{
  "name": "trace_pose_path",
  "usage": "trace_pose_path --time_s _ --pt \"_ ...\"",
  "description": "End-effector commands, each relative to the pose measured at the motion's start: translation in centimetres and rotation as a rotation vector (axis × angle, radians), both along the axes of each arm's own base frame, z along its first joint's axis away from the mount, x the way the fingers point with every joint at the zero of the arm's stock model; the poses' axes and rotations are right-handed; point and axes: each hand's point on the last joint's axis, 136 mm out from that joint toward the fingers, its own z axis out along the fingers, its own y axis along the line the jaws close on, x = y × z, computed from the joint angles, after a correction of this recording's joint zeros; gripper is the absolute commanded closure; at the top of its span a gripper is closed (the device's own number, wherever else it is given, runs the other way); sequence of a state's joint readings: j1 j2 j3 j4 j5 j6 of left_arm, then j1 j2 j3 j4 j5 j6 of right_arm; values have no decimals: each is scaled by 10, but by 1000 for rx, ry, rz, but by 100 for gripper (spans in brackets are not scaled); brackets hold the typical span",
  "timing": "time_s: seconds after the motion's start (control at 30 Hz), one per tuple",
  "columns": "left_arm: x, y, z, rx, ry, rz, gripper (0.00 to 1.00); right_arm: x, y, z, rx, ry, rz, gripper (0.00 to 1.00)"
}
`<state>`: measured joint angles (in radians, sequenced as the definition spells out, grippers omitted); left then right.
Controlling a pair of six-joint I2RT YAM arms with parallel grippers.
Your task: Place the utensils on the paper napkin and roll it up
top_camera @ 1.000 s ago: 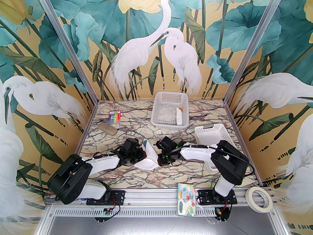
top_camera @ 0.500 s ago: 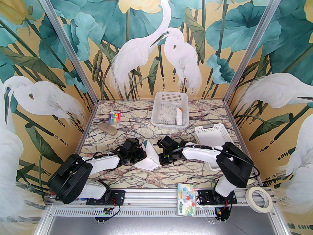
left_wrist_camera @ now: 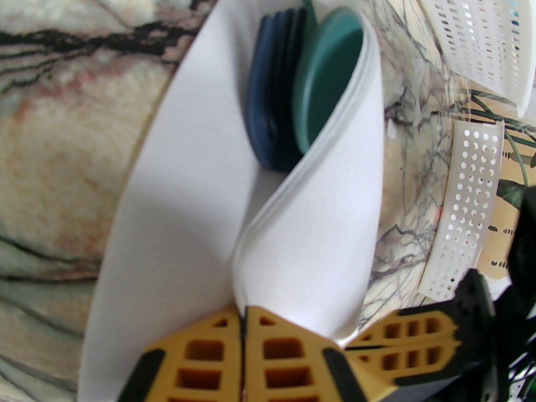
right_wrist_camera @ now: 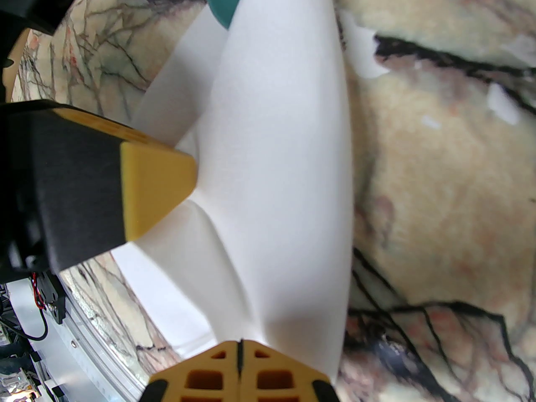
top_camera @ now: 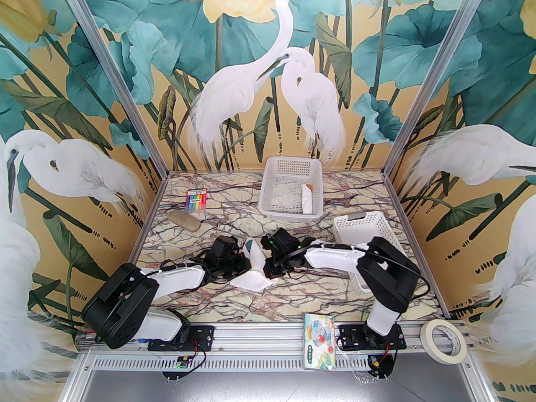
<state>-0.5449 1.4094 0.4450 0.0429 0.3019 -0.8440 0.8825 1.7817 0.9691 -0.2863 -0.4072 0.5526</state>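
Top external view, largest first. One marble table (top_camera: 234,304), walled on three sides, open along the near rail. Two arms, both bent inward to mid-table. Two white baskets: far basket (top_camera: 268,191) upright at the back edge, holding one white-wrapped utensil (top_camera: 307,199) with an orange tip; right basket (top_camera: 364,226) upright near the right wall, inside partly visible. One paper napkin (top_camera: 256,278) at table centre between the grippers, lifted into a fold, with the utensils (top_camera: 250,248) poking out of its far end. Four loose things well apart from it: tissue pack (top_camera: 320,341) and tape roll (top_camera: 443,341) on the near rail, marker pack (top_camera: 196,201) and beige lump (top_camera: 184,221) at far left. Bare marble in front of the napkin and to its left.

Left wrist: left gripper (left_wrist_camera: 243,329) pinched tight on the napkin's folded edge. Inside the curl, one teal spoon (left_wrist_camera: 331,78) beside a darker ridged head (left_wrist_camera: 270,107), blurred.

Right wrist: right gripper (right_wrist_camera: 239,352) likewise closed on the napkin.
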Motion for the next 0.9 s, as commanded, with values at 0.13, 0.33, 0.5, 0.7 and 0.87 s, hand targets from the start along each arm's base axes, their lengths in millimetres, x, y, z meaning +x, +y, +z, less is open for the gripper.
trace_pose_path --time_s 0.13,0.33,0.5,0.7,0.87 --pt "0 -2 11 -36 -28 -9 83 -5 6 -8 1 28 4 100" --pt "3 -1 35 -46 -72 -2 69 -9 -3 -17 -33 35 -3 100" --pt "-9 18 35 27 -48 33 54 -8 -2 -15 -27 31 -7 100" --pt "-24 17 31 -27 -16 25 51 -7 0 -15 -24 31 -9 100" --pt "-26 8 29 -73 4 3 48 -6 0 -15 -24 28 -13 100"
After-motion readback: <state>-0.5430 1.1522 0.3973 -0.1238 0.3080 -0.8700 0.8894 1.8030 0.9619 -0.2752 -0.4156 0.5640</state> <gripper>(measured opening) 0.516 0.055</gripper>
